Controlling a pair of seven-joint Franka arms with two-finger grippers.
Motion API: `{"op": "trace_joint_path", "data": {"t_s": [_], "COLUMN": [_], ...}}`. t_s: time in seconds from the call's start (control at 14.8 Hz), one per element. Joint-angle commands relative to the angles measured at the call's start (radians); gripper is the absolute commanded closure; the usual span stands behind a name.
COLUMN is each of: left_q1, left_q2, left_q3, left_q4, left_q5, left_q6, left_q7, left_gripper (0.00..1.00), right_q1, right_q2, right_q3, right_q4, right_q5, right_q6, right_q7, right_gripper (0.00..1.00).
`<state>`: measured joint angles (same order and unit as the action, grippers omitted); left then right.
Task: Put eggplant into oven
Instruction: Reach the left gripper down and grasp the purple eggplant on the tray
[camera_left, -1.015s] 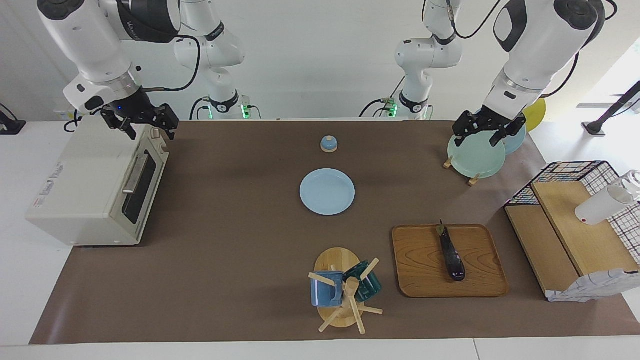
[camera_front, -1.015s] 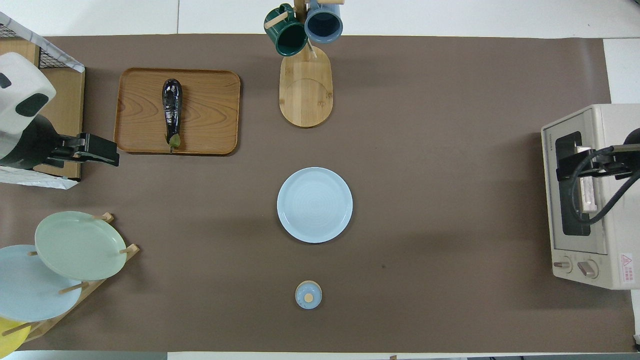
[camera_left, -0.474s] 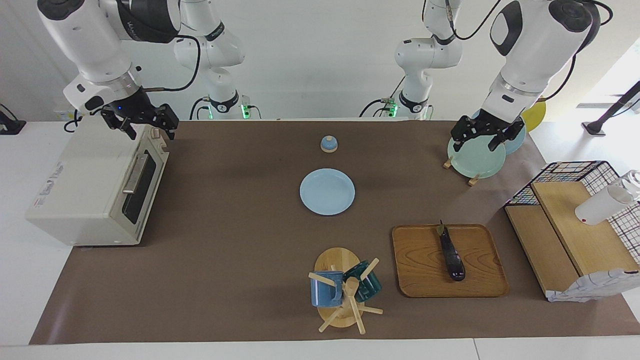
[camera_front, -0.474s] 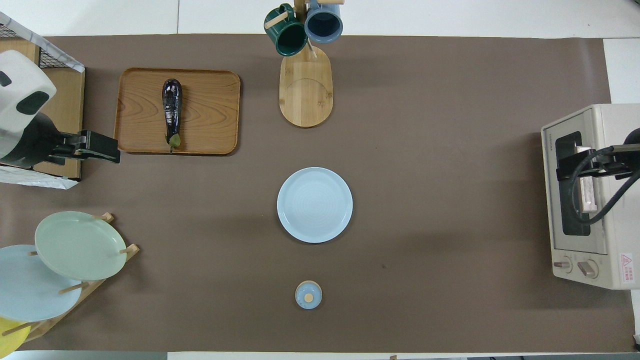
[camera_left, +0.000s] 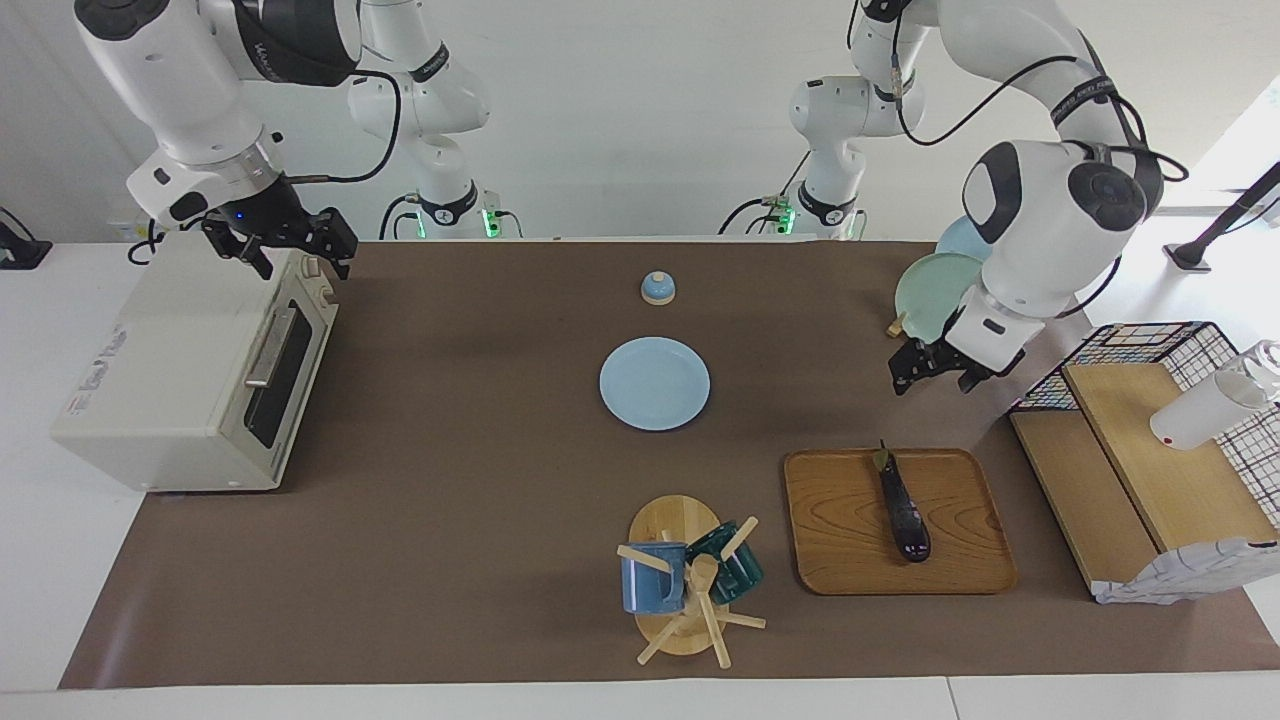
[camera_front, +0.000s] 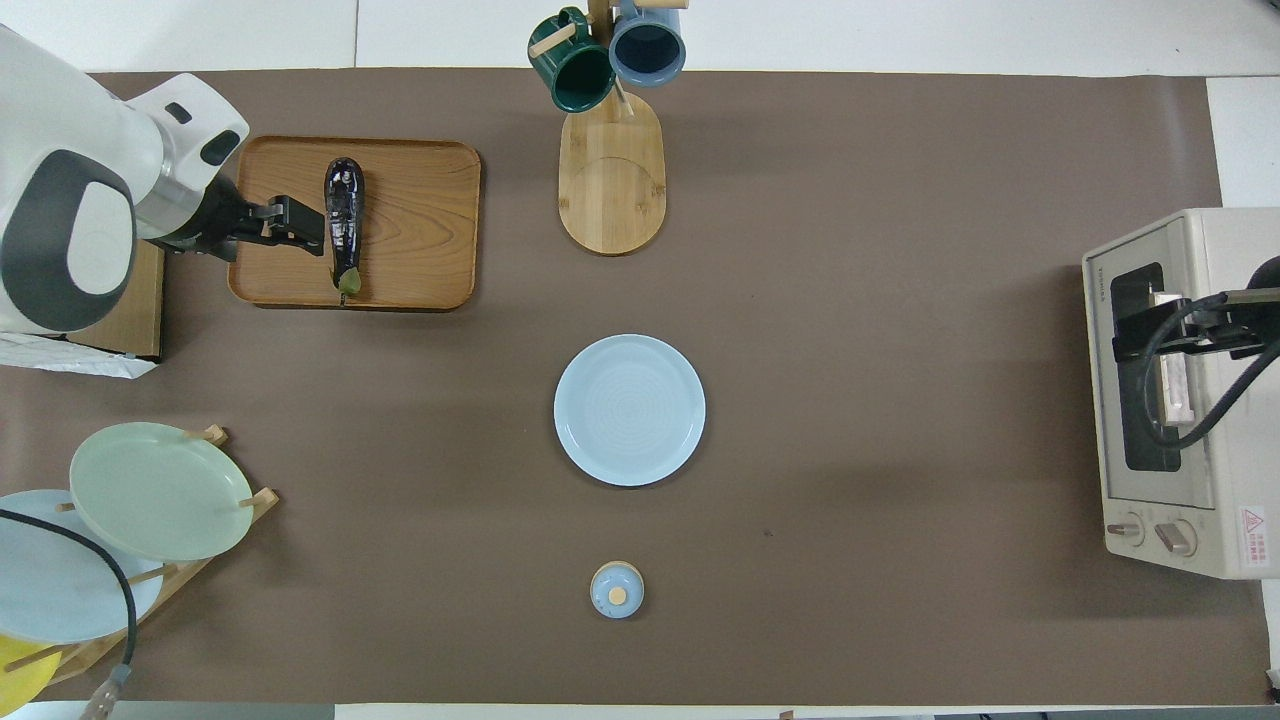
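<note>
A: Over the wooden tray (camera_left: 960, 560) edge at the left arm's end of the surface (camera_left: 480, 480), left pincer (camera_left: 934, 368) has swung in, wide open, empty.
B: So reaching for the glossy dark purple eggplant (camera_left: 904, 508)?
A: Likely; it lies on the tray, untouched. Right pincer (camera_left: 284, 248) waits open over the cream-white toaster oven (camera_left: 160, 380).
B: Hidden?
A: Door looks shut; inside unseen.

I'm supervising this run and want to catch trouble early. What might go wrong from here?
1. The oven, a boxy cream-white toaster oven, has its dark glass door shut, so the eggplant cannot go in yet.
2. The slim glossy dark purple eggplant may roll on its wooden tray when the open left gripper, above the tray's edge, closes.
3. The right gripper hangs over the oven top and could bump it.
</note>
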<state>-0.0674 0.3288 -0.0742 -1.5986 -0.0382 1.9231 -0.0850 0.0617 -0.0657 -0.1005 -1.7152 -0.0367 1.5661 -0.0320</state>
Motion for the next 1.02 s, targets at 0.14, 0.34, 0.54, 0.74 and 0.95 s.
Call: {"op": "trace_joint_path", "data": {"t_s": [0.14,0.34,0.54,0.74,0.95], "left_q1": [-0.006,0.001,-0.002,-0.006,-0.009], "left_q2": [0.224,0.279,0.286,0.286,0.282], "left_q3": [0.002,-0.001,0.001,0.001,0.001], "left_q4": [0.124,0.141,0.129,0.115,0.077], "left_q5": [0.041,0.100,0.103,0.100,0.098], "left_q6": [0.126,0.218,0.252,0.273,0.315], "left_q7": [0.041,0.073,0.125,0.126,0.126], "left_gripper": [0.00,0.00,0.00,0.00,0.02], "right_q1": [-0.005,-0.005,-0.005,-0.005,-0.005], "right_q2": [-0.013,-0.013,-0.013,-0.013,-0.013], "right_q3": [-0.002,-0.002,-0.002,-0.002,-0.002], "right_q4": [-0.014,-0.014,-0.014,-0.014,-0.014], "right_q5": [0.027,0.027,0.027,0.027,0.027], "right_q6": [-0.001,-0.001,-0.001,-0.001,-0.001], "right_q7": [0.001,0.001,0.003,0.001,0.001], "right_gripper": [0.00,0.00,0.00,0.00,0.00]}}
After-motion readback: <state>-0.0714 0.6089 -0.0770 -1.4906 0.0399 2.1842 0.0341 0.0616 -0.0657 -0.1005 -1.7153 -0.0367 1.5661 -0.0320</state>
